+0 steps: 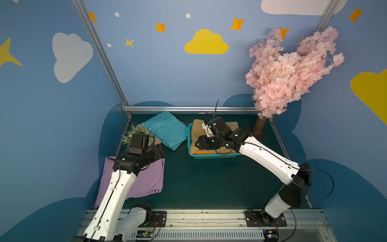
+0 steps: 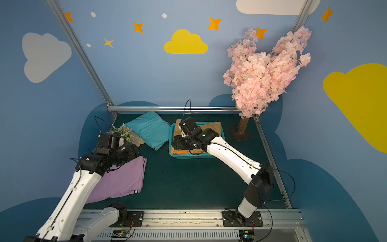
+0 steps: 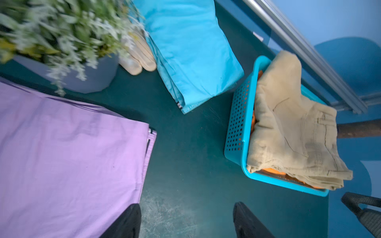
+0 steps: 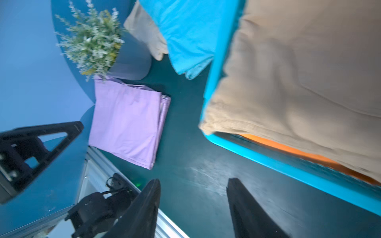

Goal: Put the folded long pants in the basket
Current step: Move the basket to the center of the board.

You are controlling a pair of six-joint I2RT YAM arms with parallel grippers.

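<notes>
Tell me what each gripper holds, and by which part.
Nothing is held. The left gripper and the right gripper each show open jaws with nothing between them.

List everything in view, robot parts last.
basket: 1, turquoise, back of table
khaki pants: 1, tan, topmost in basket
orange pants: 1, orange, under khaki pants
turquoise pants: 1, turquoise, left of basket
lilac pants: 1, lilac, front left of table
glove: 1, beige, beside potted plant
potted plant: 1, grey pot, back left
blossom tree: 1, pink, back right
table: 1, dark green
left hand: 1, black, open, by lilac pants
right hand: 1, black, open, by basket
</notes>
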